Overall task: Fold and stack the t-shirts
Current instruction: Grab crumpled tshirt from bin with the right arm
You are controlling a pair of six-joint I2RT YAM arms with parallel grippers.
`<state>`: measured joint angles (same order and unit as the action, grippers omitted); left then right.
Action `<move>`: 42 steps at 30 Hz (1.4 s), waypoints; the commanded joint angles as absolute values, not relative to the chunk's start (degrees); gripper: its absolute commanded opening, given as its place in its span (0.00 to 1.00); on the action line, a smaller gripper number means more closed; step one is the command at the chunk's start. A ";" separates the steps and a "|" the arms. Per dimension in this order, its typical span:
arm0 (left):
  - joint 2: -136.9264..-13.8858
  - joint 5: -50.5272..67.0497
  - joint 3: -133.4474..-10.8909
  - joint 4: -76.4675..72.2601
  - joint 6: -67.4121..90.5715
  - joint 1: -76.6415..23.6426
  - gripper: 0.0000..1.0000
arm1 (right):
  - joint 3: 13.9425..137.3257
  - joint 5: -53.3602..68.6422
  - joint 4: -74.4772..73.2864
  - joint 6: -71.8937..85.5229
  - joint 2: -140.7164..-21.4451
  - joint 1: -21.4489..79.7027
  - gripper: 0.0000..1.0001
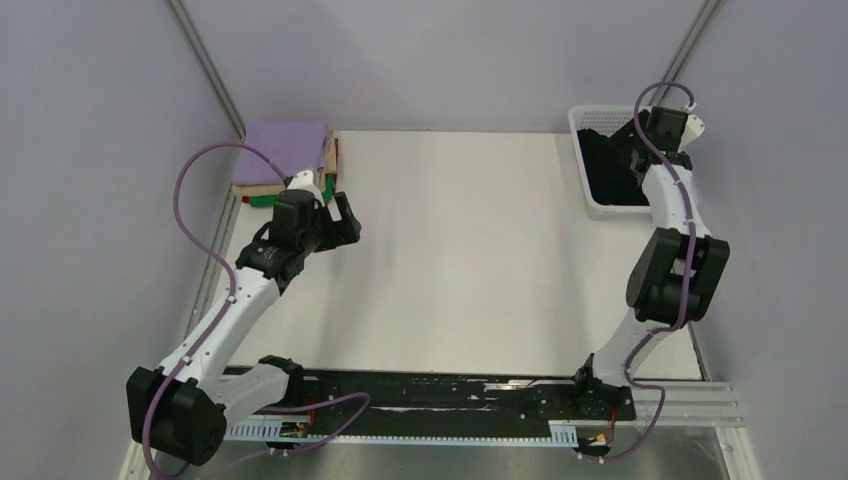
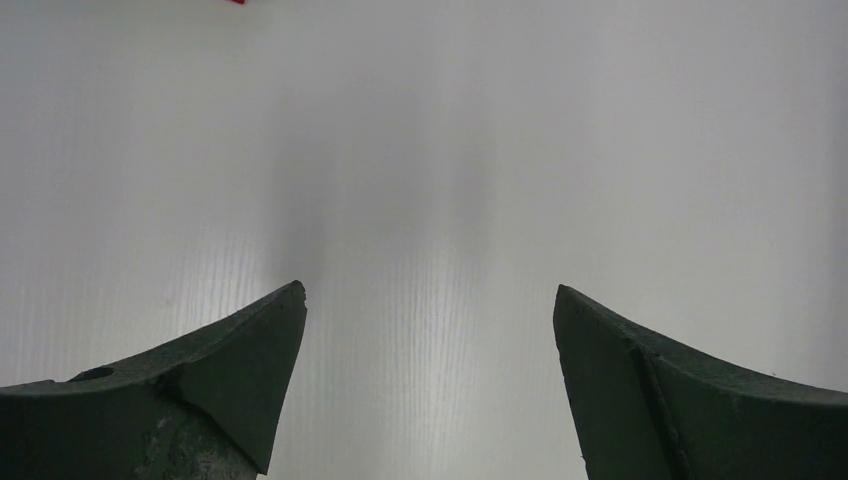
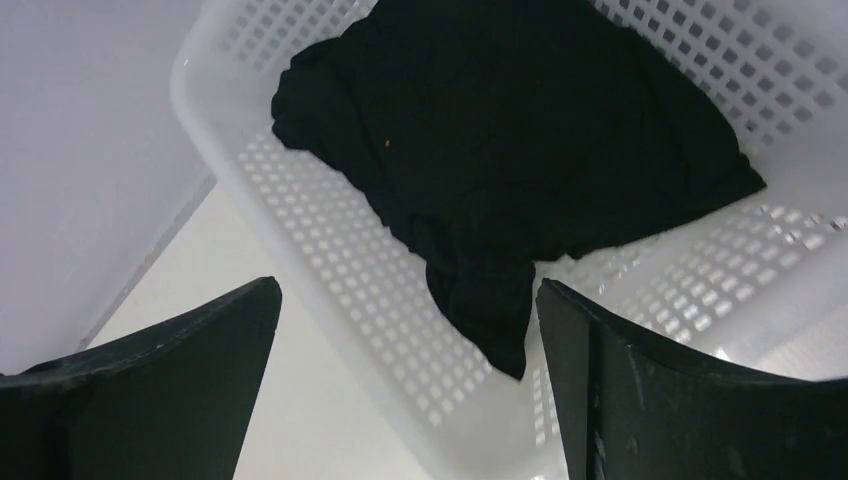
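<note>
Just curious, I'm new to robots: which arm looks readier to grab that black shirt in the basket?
Right. The right gripper, open, hangs over the black shirt in the white basket; the left gripper is far off, beside the folded stack.

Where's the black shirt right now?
The black shirt lies crumpled in the basket at the table's far right corner in the top view, below the right gripper.

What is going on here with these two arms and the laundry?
T-shirts are being folded and stacked. The right hand hangs open over a white mesh basket in the table's far right corner, where a crumpled black t-shirt lies, not yet grasped. The left hand, also open and empty, hovers over bare table near a stack of folded shirts in the far left corner, lavender on top. The black one looks next.
</note>
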<state>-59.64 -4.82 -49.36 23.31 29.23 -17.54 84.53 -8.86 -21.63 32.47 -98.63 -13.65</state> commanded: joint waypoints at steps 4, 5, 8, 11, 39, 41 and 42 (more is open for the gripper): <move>-61.58 -7.52 -51.48 21.50 27.60 -17.75 1.00 | 106.77 -10.61 -29.74 33.01 -120.62 -17.06 1.00; -61.96 -7.67 -51.78 21.66 27.51 -17.75 1.00 | 109.58 -11.34 -30.84 33.05 -123.53 -17.21 1.00; -62.62 -8.44 -52.16 21.89 27.26 -17.74 1.00 | 116.45 -13.21 -33.01 31.82 -130.80 -17.24 1.00; -63.33 -8.76 -52.00 21.46 27.37 -17.75 1.00 | 120.43 -12.31 -33.55 29.68 -136.07 -17.23 0.98; -64.71 -9.22 -51.44 21.86 28.29 -17.75 1.00 | 126.72 -10.00 -32.01 16.75 -138.49 -13.71 0.00; -63.56 -9.12 -51.23 21.88 28.42 -17.75 1.00 | 126.51 -10.45 -29.55 16.22 -134.66 -13.71 0.00; -63.24 -8.92 -51.13 21.84 28.64 -17.75 1.00 | 125.90 -10.28 -27.91 16.12 -132.61 -13.68 0.00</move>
